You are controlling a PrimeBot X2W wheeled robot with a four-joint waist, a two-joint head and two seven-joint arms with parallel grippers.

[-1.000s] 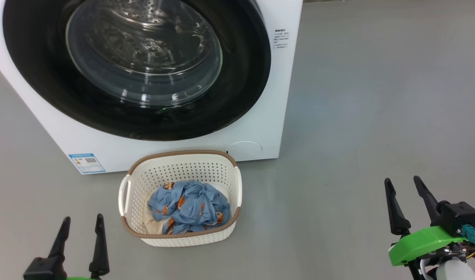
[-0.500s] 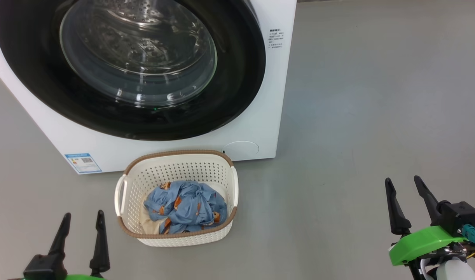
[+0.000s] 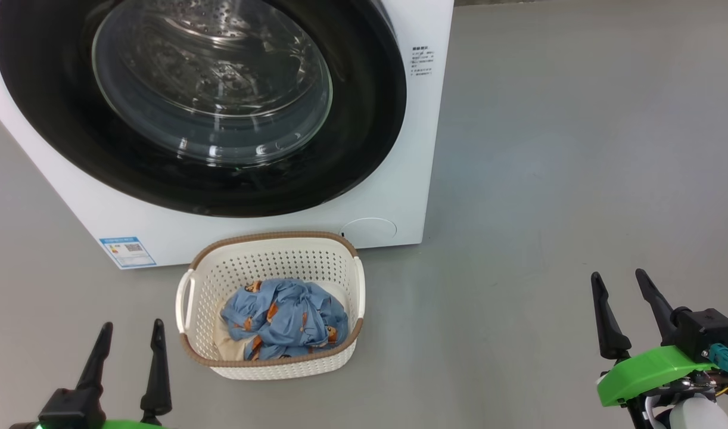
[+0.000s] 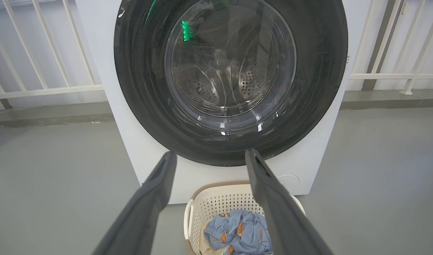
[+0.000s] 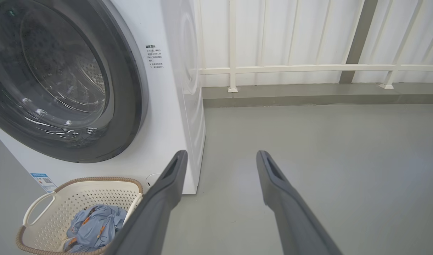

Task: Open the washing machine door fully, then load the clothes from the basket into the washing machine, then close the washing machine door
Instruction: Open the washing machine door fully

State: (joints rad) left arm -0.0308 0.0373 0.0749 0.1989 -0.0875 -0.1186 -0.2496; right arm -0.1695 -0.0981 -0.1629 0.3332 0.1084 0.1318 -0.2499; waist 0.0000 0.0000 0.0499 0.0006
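Lettering on blue label sticker (image 3: 127, 251) of white washing machine (image 3: 173, 238) is illegible; left pincer (image 3: 131, 325), right pincer (image 3: 617, 274) spread apart

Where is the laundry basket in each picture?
Head view: basket low down, left of centre.
Left wrist view: basket at the bottom edge, near the middle.
Right wrist view: basket in the bottom left corner.
Shared landmark: the washing machine door, just above the basket every time.

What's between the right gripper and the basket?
Nothing. In the head view it is bare grey floor from the basket to the open right gripper.
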